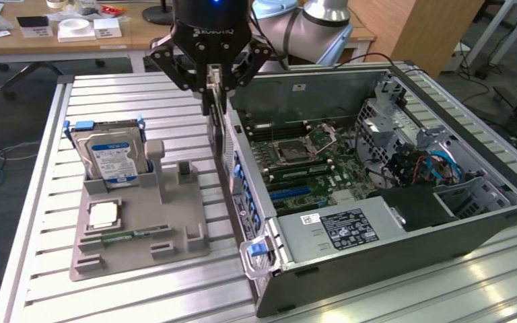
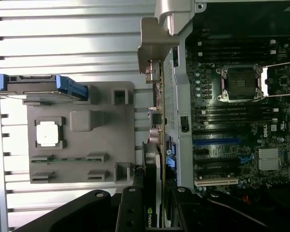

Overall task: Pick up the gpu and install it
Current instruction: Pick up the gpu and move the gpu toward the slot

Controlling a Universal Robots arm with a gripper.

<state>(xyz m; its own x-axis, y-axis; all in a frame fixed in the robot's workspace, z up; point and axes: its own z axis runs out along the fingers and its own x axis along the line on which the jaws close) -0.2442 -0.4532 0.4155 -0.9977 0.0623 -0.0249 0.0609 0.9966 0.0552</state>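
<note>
My gripper [image 1: 212, 82] hangs over the left wall of the open computer case [image 1: 402, 259], shut on the gpu [image 1: 211, 111]. The gpu is a thin dark card held on edge, pointing down. In the wrist view the gpu [image 2: 153, 159] runs out from between my black fingers [image 2: 130, 210], with its silver bracket [image 2: 157, 41] at the far end. It hangs in the air along the case's perforated wall, just outside the motherboard [image 1: 317, 168]. The blue expansion slot [image 2: 217, 141] lies bare inside the case.
A grey holder tray [image 1: 142, 232] lies beside the case on the slatted metal table [image 1: 43, 269]. It carries an upright hard drive with a blue label [image 1: 110, 158], a square processor chip [image 1: 104, 214] and a green memory stick [image 1: 132, 235]. Drive cages and cables [image 1: 420, 161] fill the case's far side.
</note>
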